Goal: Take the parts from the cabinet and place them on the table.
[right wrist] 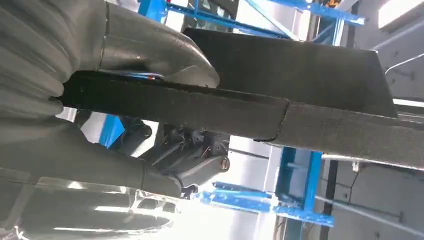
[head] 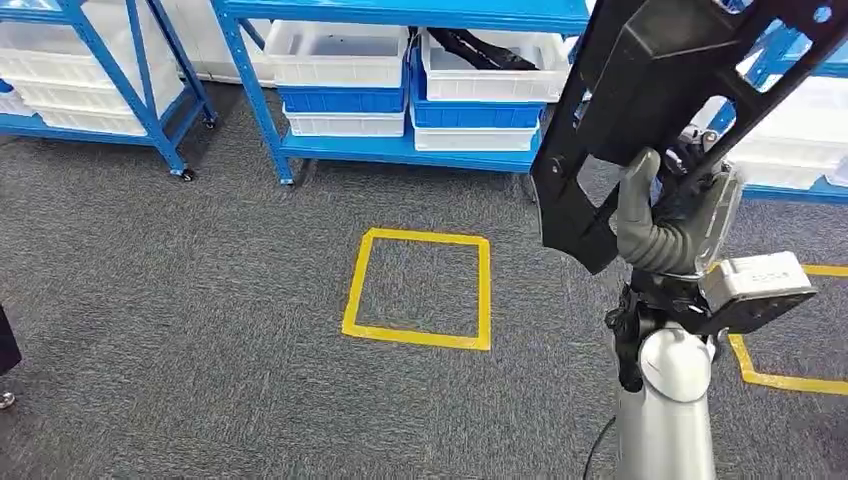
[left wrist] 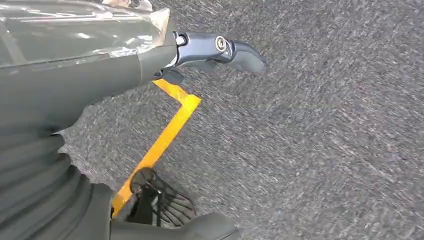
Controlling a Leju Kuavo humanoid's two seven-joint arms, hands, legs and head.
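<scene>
My right hand (head: 665, 225) grips a large black flat part (head: 640, 90) with cut-outs, held up in front of the blue shelving at the right of the head view. In the right wrist view the same black part (right wrist: 280, 90) runs across the picture, with the thumb (right wrist: 155, 50) over one face and dark fingers (right wrist: 195, 160) behind the other. My left hand (left wrist: 220, 50) hangs over the grey carpet with nothing in it, and a dark finger sticks out straight. Another black part (head: 480, 48) lies in a white bin (head: 495, 65) on the shelf.
Blue shelving (head: 400, 150) with white and blue bins stands along the far side. A square of yellow tape (head: 420, 290) marks the carpet in the middle, and more yellow tape (head: 780, 375) lies at the right. A second blue rack (head: 130, 90) stands at the far left.
</scene>
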